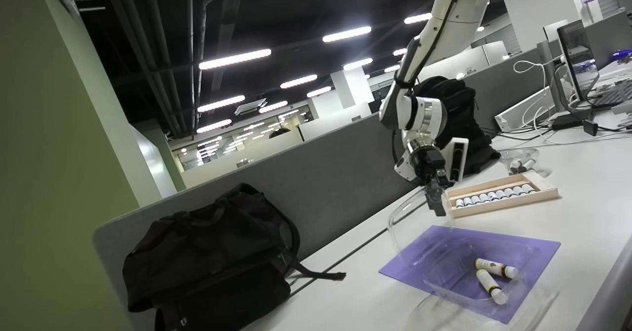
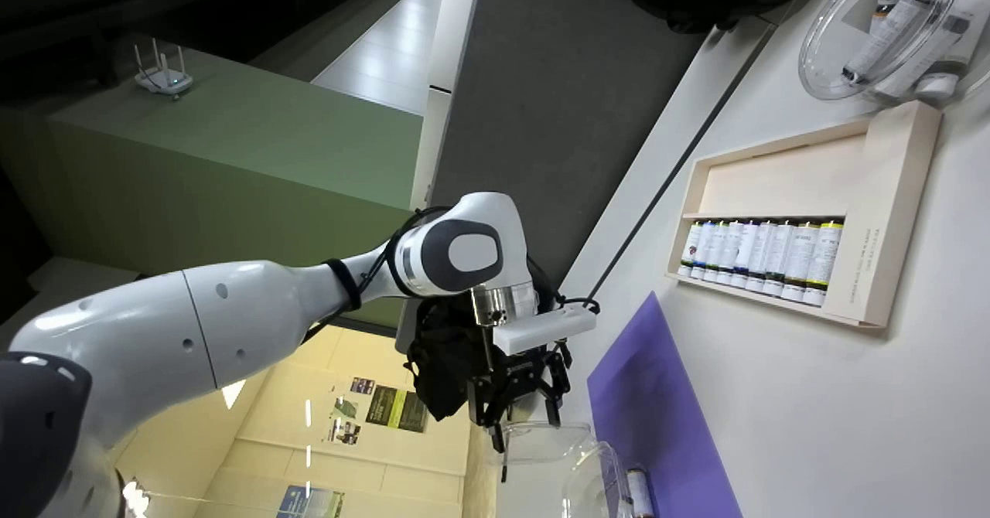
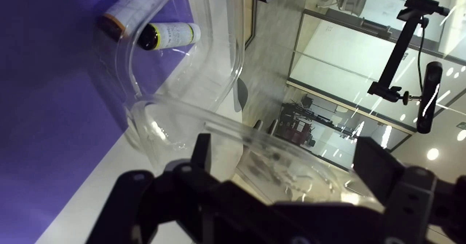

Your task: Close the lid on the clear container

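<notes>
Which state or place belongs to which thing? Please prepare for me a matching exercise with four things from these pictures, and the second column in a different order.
Things
1. lid
2. gripper
3. purple sheet
4. wooden tray

States or places
A. bearing a row of white-labelled tubes
B. has its jaws spread apart
C. flat, partly beneath the clear container
D. transparent and raised, leaving the clear container open

Right pairs: 1-D; 2-B; 3-C; 4-A

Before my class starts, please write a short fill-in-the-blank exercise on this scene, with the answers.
The clear container partly on the flat sheet holds exactly ____ cylinders.
That sheet is colored ____.
The container's lid is the opposite of closed: ____.
The long tray is made of ____.
Missing words: two; purple; open; wood.
</notes>
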Controlling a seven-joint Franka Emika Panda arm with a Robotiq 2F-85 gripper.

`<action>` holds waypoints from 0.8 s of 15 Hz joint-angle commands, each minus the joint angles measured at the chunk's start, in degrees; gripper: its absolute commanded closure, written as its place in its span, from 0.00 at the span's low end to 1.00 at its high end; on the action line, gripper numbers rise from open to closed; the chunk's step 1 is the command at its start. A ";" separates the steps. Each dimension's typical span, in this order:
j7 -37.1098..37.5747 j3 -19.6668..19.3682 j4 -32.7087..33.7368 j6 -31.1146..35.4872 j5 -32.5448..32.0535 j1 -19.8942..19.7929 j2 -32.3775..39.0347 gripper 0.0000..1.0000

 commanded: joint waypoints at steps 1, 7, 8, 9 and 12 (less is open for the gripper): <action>-3.08 -1.10 -6.88 0.78 0.97 0.14 -6.46 0.00; -4.87 -2.00 -9.57 -1.01 1.33 1.03 -9.37 0.00; -4.60 -2.08 -9.55 -2.08 1.25 1.15 -9.01 0.00; -4.58 -2.13 -9.38 -3.22 1.06 1.30 -8.38 0.00; -3.85 -2.47 -8.90 -6.42 0.72 1.95 -5.92 0.00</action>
